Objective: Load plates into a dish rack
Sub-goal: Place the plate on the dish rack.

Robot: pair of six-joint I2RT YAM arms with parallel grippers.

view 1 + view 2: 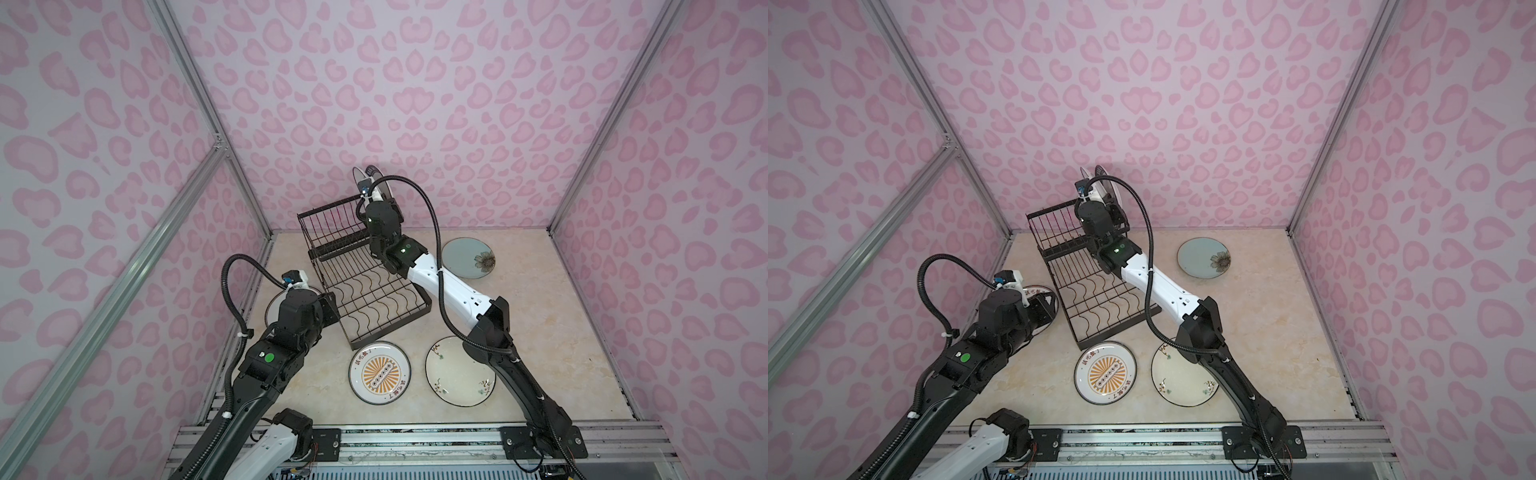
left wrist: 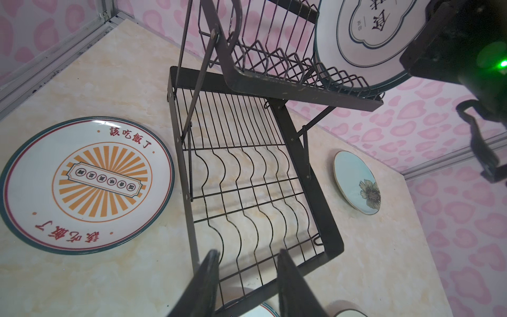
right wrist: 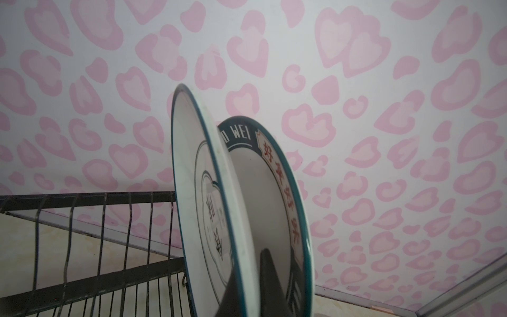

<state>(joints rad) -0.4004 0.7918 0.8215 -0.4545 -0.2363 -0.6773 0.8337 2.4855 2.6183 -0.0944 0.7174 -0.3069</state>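
**Dish rack** (image 1: 365, 286): black wire, two levels, standing mid-counter (image 1: 540, 332). The raised slotted tier is at the far end and the flat wavy-wire tray at the near end.

**Quatrefoil plate** (image 3: 192, 192): on edge at the right end of the rack's raised tier, with its lower rim down among the slots.

**Navy lettered-rim plate** (image 3: 274, 170): on edge just beyond the quatrefoil plate, further toward that end of the rack. I cannot tell whether the two plates touch.

**Pale blue-green flower plate** (image 1: 467, 257): flat on the counter, right of the rack and level with the raised tier.

**Front sunburst plate** (image 1: 380, 372): flat, just beside the near end of the rack's tray.

**Cream floral-sprig plate** (image 1: 453, 374): flat, off the tray's near right corner, partly under the right arm.

**Side sunburst plate** (image 2: 86, 184): flat along the rack's left side, mostly hidden under the left arm in both top views.

**Right tool** (image 3: 248, 266): at the raised tier, fingers pinched together on the quatrefoil plate's rim.

**Left tool** (image 2: 248, 251): hanging over the left side of the rack's tray, fingers apart with nothing between them.
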